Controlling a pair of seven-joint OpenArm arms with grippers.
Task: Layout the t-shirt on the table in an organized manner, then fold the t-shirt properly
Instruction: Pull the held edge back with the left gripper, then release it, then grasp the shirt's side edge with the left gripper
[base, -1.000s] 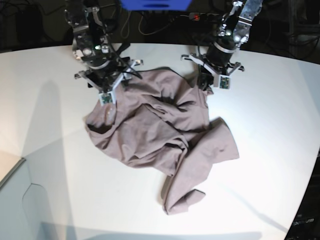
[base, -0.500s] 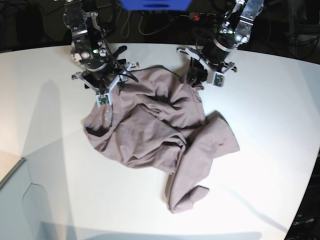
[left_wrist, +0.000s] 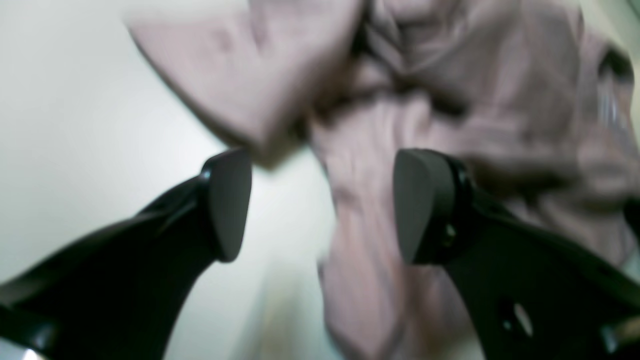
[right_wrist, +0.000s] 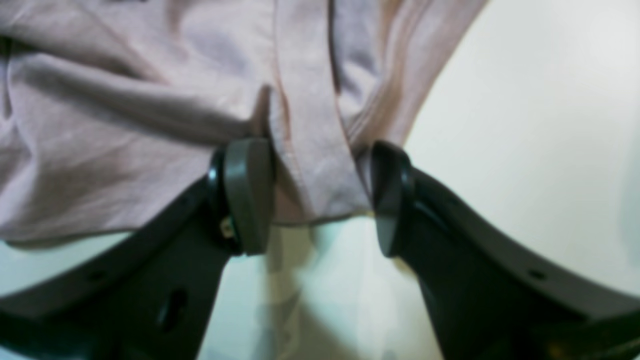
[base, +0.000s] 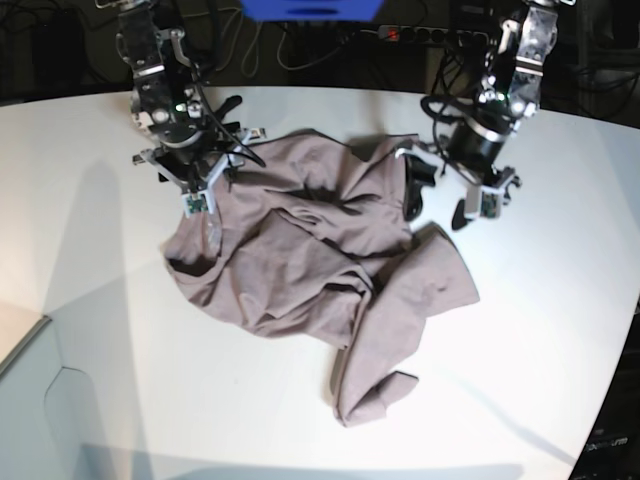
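The t-shirt is a mauve crumpled heap in the middle of the white table, with one part trailing toward the near edge. My left gripper hangs open at the shirt's right side. In its wrist view, the left gripper has wide-apart pads with the t-shirt blurred beneath and beyond them, nothing pinched. My right gripper sits at the shirt's upper left corner. In the right wrist view, a hemmed fold of the t-shirt lies between the parted fingers of the right gripper.
Cables and a power strip run behind the table's curved far edge, below a blue object. A pale box edge shows at the lower left. Bare tabletop surrounds the shirt.
My left gripper has opened, let go of the shirt's upper right edge and swung right and nearer. The right arm drifted slightly left. The released fabric has settled.
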